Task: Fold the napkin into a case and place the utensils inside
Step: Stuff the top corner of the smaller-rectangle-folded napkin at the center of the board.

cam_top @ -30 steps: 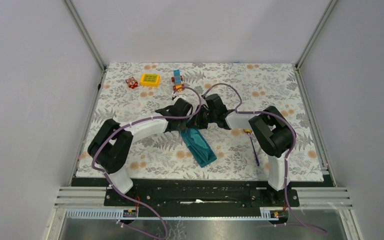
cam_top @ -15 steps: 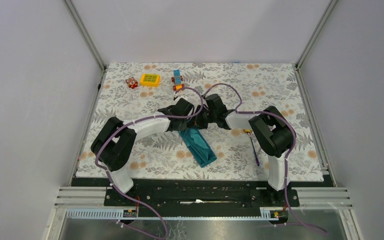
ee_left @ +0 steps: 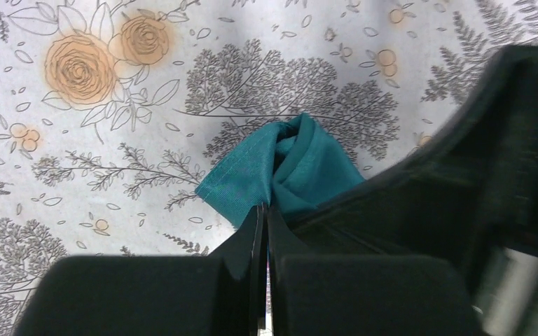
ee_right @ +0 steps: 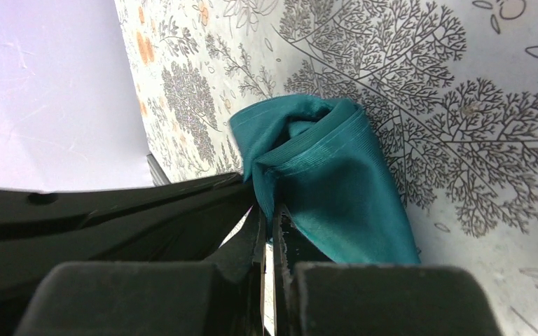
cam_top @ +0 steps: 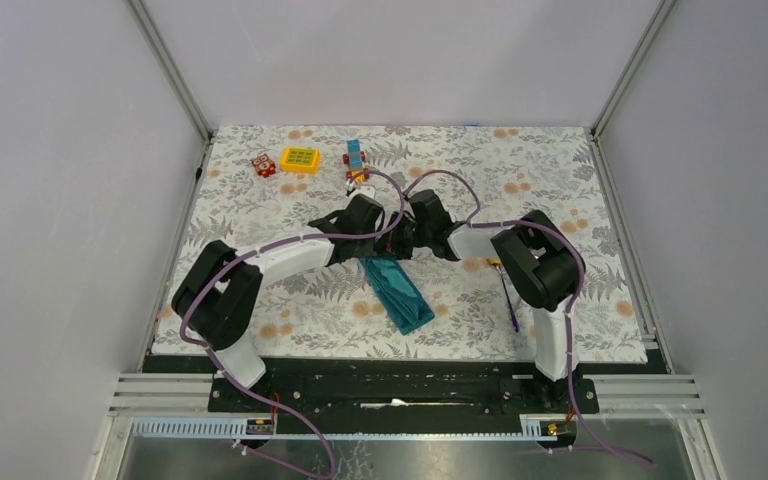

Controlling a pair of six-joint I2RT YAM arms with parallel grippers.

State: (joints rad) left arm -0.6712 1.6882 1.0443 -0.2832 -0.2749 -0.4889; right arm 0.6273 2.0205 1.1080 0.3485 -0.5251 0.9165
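Both arms meet mid-table: the left gripper [ee_left: 265, 210] and right gripper [ee_right: 270, 217] each pinch the far end of the creased dark teal cloth napkin [cam_top: 398, 290], which lies as a narrow strip. Folding looks unfinished. The next move likely needs a coordinated lift, and the purple-handled utensil [cam_top: 509, 298] lies nearby on the right, not yet inside.

Napkin [ee_right: 336, 182]: woven teal cloth, fine ribbed weave, slight sheen, soft creases. Tabletop [cam_top: 260, 210] is covered by a smooth matt sheet printed with a floral pattern. Left end effector [ee_left: 265, 210] and right end effector [ee_right: 271, 213] are seen as smooth black plastic, semi-gloss, with reflections noted on the inner faces. Arm shells [cam_top: 290, 252]: smooth white plastic. Joint housings [cam_top: 540, 268]: matt black. Cables [cam_top: 440, 175] are sleeved in purple and look rubbery. Toy blocks [cam_top: 300, 159]: glossy coloured plastic. Frame rails [cam_top: 170, 70]: brushed metal. Utensil [cam_top: 509, 300]: finish cannot be resolved.
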